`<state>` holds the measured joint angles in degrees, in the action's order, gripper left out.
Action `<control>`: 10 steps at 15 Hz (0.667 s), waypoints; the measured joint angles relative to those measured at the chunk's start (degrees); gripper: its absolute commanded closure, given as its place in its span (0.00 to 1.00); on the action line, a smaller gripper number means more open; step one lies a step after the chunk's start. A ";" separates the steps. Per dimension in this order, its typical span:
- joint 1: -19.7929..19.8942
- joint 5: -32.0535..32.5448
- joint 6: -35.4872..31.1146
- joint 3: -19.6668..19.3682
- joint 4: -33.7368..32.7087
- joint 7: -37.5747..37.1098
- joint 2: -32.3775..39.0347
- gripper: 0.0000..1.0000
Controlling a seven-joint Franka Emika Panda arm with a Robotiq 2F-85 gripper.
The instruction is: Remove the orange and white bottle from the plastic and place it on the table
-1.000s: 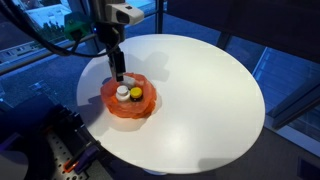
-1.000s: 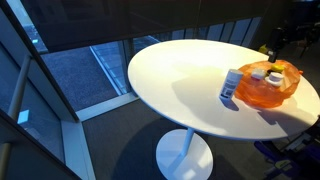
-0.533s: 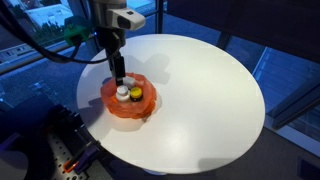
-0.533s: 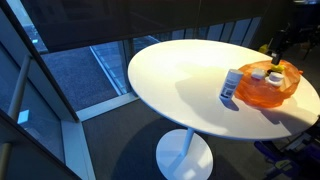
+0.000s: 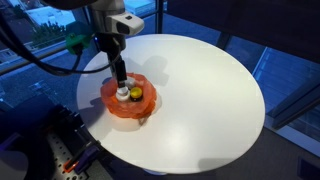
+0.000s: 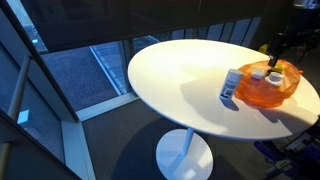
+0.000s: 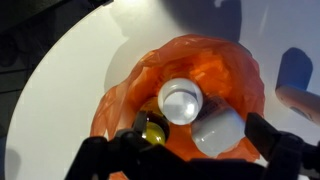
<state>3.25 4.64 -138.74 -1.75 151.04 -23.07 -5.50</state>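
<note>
Office nook: glass walls point(image 6: 62, 95), white table point(image 6: 180, 75)

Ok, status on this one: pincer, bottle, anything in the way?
Pincer open above the bowl, holding nothing. Orange and white bottle upright inside, not yet lifted. Yellow-topped item and another white cap crowd it.

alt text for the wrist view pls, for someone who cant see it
Looking straight down into a crinkled orange plastic bowl on a white table, holding a bottle with a round white cap, a pale whitish bottle and a small yellow-topped item. The gripper's dark fingers frame the bottom edge, spread apart above the bowl.
</note>
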 measured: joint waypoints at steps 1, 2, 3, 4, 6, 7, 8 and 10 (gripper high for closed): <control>0.00 0.00 -1.30 -0.07 0.75 0.38 0.17 0.00; 0.00 0.00 -2.26 -0.15 1.33 0.88 0.43 0.00; 0.00 0.00 -3.19 -0.27 1.91 1.40 0.73 0.00; 0.01 0.00 -3.93 -0.42 2.40 2.06 1.07 0.00; 0.05 0.00 -5.12 -0.96 3.05 3.99 1.74 0.00; 0.13 0.01 -5.72 -1.26 3.24 5.15 2.11 0.00; 0.23 0.07 -6.30 -1.54 3.35 6.19 2.51 0.00; 0.36 0.10 -7.23 -2.00 3.37 8.08 3.35 0.00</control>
<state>3.60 4.74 -145.97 -3.75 154.40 -14.99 -2.15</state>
